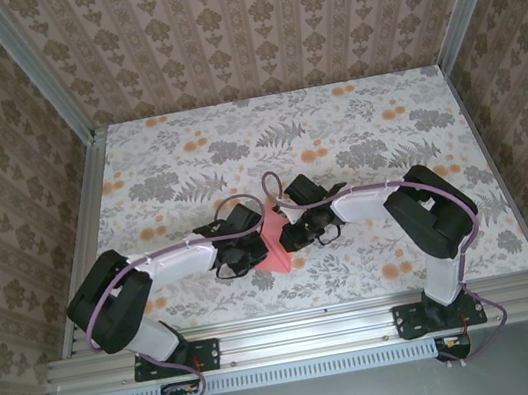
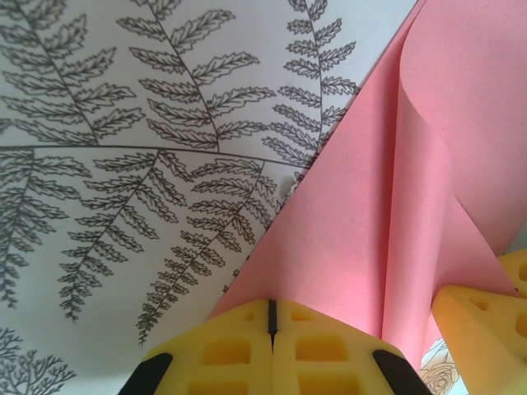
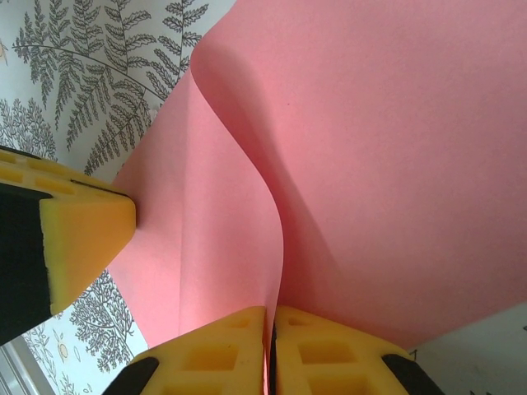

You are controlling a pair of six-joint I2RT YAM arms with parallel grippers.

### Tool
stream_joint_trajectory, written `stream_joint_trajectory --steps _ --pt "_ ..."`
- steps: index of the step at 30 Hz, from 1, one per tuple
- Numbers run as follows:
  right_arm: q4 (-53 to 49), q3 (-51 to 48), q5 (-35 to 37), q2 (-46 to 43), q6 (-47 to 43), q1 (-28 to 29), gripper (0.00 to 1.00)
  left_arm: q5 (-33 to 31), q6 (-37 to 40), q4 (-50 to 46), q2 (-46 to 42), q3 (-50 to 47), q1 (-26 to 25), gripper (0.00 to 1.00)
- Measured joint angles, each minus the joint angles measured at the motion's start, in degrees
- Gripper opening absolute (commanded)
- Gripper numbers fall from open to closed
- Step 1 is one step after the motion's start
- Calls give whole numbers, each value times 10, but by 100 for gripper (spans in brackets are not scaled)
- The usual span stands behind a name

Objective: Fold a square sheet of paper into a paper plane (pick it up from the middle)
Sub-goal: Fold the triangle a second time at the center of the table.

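Grippers clenched: left gripper (image 2: 272, 327) holds nothing and right gripper (image 3: 270, 331) pinches the square sheet of paper (image 1: 276, 254).
It curls between them at the near middle of the floral-print table (image 1: 354, 132); patterned walls (image 1: 246, 28) enclose three sides.
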Motion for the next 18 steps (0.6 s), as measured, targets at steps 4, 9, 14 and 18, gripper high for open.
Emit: stream_joint_trajectory --steps 4,9,14,18 --pt "0 0 1 0 -4 0 12 0 8 -6 -19 0 1 6" --pt "0 0 1 1 -6 0 12 16 13 29 -60 0 24 6" --pt "0 0 0 1 -6 0 12 52 17 116 -60 -10 56 4" --pt "0 0 0 1 -6 0 12 77 17 174 -28 -18 64 4"
